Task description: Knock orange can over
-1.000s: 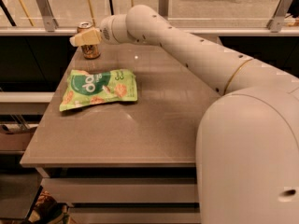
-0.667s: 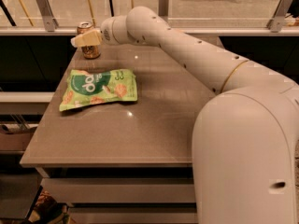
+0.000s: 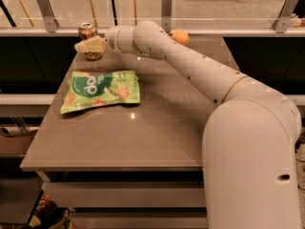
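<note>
The orange can [image 3: 87, 32] stands upright at the far left corner of the table [image 3: 143, 128], its silver top rim showing. My gripper [image 3: 86, 46] reaches in from the right on the long white arm and lies across the front of the can, covering its middle; the can's base shows below the fingers [image 3: 93, 45]. The gripper is not yet touching the can.
A flat green snack bag [image 3: 101, 90] lies on the table in front of the can. An orange ball-like fruit [image 3: 180, 37] sits at the far edge, behind my arm. A glass railing with metal posts runs behind the table. My arm's bulky base fills the right foreground.
The gripper has moved down slightly in front of the can, and the can is still upright. The arm's base has shifted slightly in view.
</note>
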`<state>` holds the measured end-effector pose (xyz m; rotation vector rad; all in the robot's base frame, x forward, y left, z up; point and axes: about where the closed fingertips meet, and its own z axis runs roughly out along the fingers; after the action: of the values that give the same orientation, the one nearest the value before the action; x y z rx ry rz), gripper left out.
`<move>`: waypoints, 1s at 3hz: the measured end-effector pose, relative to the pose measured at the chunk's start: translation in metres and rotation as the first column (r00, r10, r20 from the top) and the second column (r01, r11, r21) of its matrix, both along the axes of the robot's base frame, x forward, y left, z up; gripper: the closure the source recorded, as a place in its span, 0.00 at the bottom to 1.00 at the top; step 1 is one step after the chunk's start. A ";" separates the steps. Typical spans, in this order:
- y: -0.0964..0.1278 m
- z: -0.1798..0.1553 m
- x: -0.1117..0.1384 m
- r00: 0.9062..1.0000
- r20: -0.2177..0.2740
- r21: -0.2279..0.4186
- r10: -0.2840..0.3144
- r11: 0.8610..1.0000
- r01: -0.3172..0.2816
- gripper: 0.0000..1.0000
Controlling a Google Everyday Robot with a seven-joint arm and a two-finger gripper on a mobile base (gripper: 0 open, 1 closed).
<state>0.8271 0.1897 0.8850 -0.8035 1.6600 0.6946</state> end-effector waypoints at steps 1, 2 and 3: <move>0.004 -0.001 0.001 1.000 0.006 -0.004 0.009 1.000 -0.009 0.00; 0.010 0.002 0.004 0.999 0.018 0.007 0.029 1.000 -0.029 0.00; 0.018 0.004 0.008 0.998 0.025 0.022 0.051 0.998 -0.052 0.00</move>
<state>0.8352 0.2076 0.8888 -0.8381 1.6120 0.7351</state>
